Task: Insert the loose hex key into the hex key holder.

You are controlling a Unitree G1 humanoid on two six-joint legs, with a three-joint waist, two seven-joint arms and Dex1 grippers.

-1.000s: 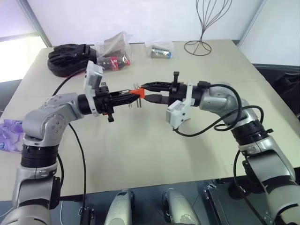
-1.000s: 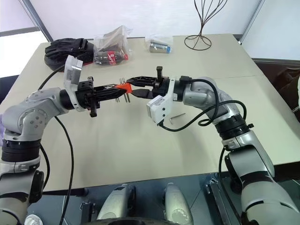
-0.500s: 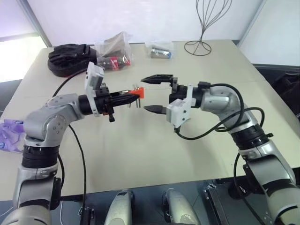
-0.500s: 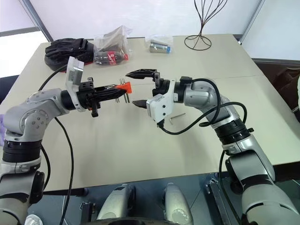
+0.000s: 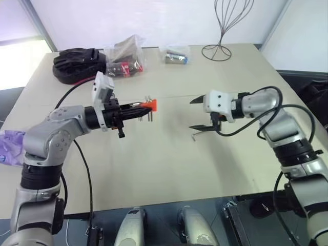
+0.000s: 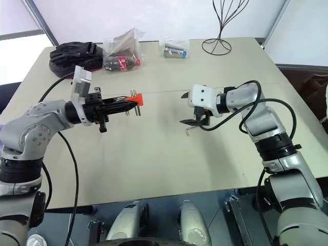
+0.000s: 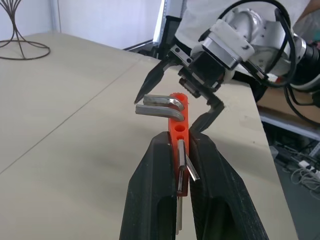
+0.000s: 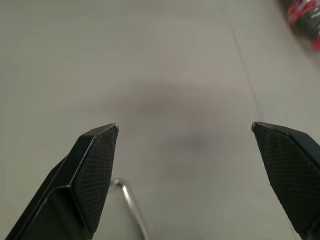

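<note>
One hex key holder (image 5: 148, 105) is being gripped by the left fingers (image 7: 150, 200); one loose hex key (image 6: 190, 129) is lying on the surface (image 5: 154, 164) beneath wide-spread right fingers (image 8: 95, 170); two packets are lying behind.

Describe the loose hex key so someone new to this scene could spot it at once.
On the beige table, look just below the open right gripper. The loose hex key lies flat there: a thin bare metal L, like the keys in the orange hex key holder.

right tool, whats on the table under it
The loose hex key lies on the table below the open right tool; the lower finger hides one end.
</note>
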